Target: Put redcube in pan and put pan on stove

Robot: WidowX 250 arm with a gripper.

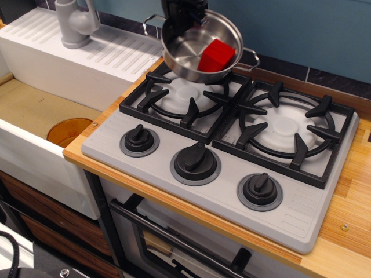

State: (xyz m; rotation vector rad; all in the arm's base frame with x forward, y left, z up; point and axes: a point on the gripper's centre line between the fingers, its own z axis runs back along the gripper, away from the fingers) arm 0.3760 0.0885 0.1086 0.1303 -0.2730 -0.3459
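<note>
Your pincer [184, 13]: black, blocky, angular housing, matte finish with few glossy edges. Only lower part in view at 12 o'clock of picture, cropped by top edge. Fingertips hidden; markings too dark to tell.

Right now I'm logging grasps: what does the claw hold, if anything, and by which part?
The claw holds the pan by its far rim, tilted above the stove, with the redcube inside.

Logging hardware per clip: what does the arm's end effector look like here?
Only a small part shows at the top edge: the end effector is a black, blocky, angular assembly with a hint of blue at its right side. No cables, markings or fingers can be made out, and the rest of the arm is out of frame.
</note>
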